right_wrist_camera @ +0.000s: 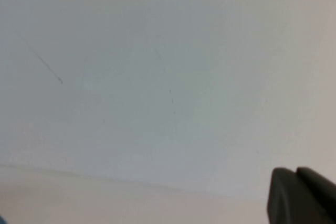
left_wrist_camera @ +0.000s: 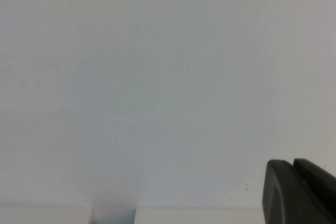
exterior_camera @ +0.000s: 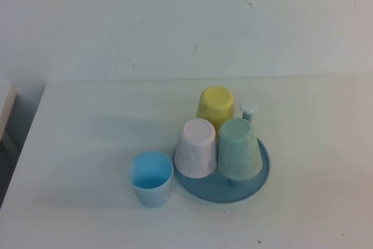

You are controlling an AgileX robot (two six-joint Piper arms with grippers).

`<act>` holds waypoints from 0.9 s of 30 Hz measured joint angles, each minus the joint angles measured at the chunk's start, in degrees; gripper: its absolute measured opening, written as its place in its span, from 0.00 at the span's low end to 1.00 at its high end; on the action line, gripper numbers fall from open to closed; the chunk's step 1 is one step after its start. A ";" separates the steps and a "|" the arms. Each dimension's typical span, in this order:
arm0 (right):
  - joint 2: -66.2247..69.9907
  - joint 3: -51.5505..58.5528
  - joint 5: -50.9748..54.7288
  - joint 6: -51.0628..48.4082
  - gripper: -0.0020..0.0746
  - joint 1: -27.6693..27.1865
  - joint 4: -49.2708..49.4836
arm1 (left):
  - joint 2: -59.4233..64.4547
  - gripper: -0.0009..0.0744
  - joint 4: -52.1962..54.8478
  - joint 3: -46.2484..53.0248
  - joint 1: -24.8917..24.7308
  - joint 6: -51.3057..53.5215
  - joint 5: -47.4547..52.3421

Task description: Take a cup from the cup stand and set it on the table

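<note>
- Left gripper (left_wrist_camera: 296, 192): seen only in its own wrist view, dark fingers pressed together, nothing between them.
- Right gripper (right_wrist_camera: 299, 195): likewise closed, fingers side by side, nothing held; neither arm visible from above.

three cups (exterior_camera: 239, 148) sit on the stand (exterior_camera: 261, 174) (a fourth (exterior_camera: 151, 178) stands just left).
</note>
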 joint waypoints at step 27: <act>56.53 -31.30 41.30 -74.72 0.02 0.00 55.81 | 16.09 0.01 -18.03 -15.78 0.00 7.67 31.79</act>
